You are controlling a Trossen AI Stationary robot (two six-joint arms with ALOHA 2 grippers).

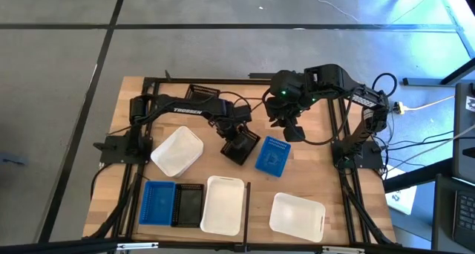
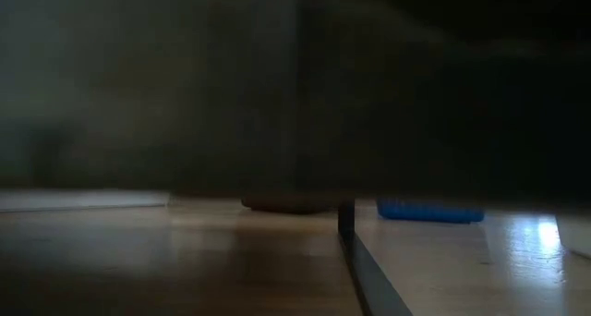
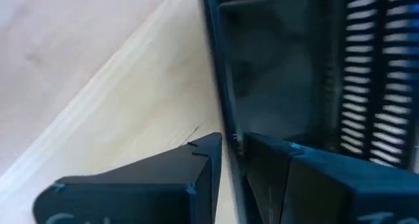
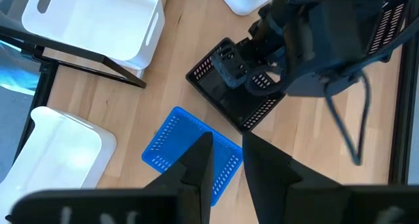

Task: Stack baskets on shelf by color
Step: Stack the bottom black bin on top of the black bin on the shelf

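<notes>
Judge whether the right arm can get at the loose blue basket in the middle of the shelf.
Probably yes: the right hand hangs well above the blue basket with nothing between; the left hand works the black basket alongside.

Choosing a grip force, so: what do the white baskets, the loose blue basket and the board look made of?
White baskets: smooth, solid-walled, likely moulded plastic with a slightly glossy look. Blue basket: thin slotted walls, also apparently plastic, probably lighter and more flexible. Board: pale planks with visible grain and seams, apparently wood, matte; its rails look like black metal.
</notes>
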